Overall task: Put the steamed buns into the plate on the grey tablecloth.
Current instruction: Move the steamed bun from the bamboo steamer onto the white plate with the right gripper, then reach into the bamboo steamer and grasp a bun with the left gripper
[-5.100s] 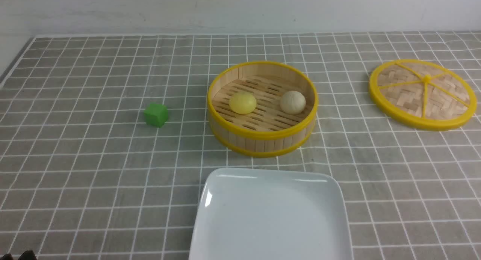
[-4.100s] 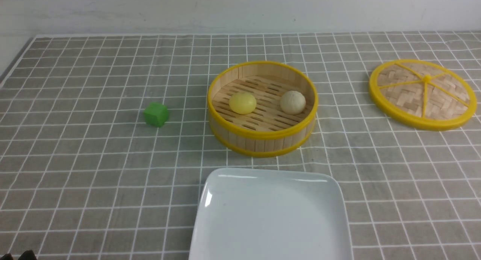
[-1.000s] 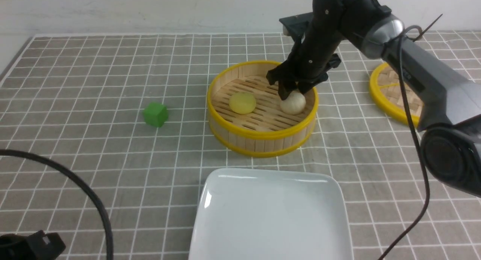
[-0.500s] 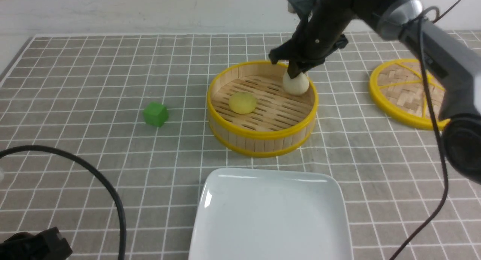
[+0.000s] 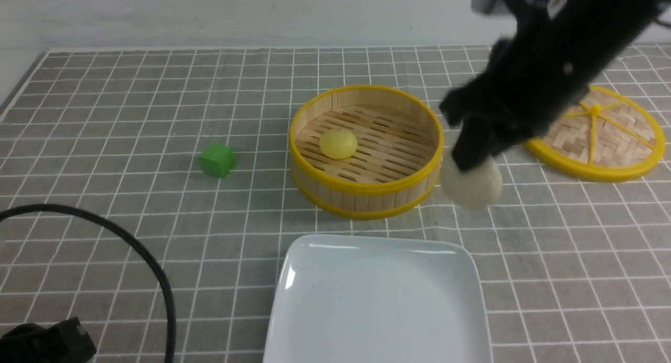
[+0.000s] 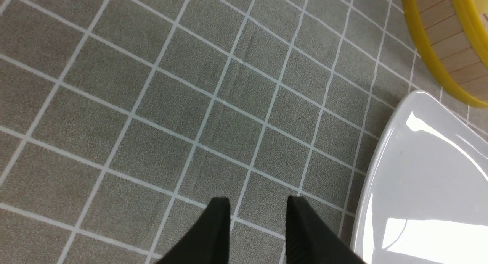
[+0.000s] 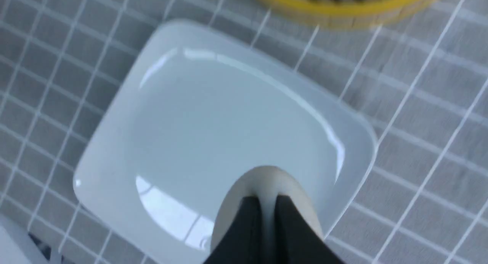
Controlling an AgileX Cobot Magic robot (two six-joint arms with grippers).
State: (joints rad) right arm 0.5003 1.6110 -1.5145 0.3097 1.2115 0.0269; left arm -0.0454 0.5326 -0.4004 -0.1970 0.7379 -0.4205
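Observation:
My right gripper (image 5: 468, 162) is shut on the off-white steamed bun (image 5: 472, 183) and holds it in the air, just right of the bamboo steamer (image 5: 367, 195). In the right wrist view the bun (image 7: 267, 178) bulges around the pinched fingers (image 7: 248, 222) above the plate (image 7: 213, 123). The pale yellow steamed bun (image 5: 338, 143) lies inside the steamer. The white square plate (image 5: 377, 300) sits on the grey tablecloth (image 5: 131, 116), in front of the steamer. My left gripper (image 6: 257, 208) hovers open over the cloth beside the plate's edge (image 6: 381, 172), with nothing between its fingers.
A green cube (image 5: 217, 159) rests left of the steamer. The woven lid (image 5: 603, 142) lies at the right, partly behind my right arm. A black cable (image 5: 131, 247) and part of the left arm (image 5: 42, 344) show at the front left corner.
The right gripper shut on the off-white bun in the steamer, lifted it out and carried it right and toward the front. The left gripper rose a little and turned, still open.

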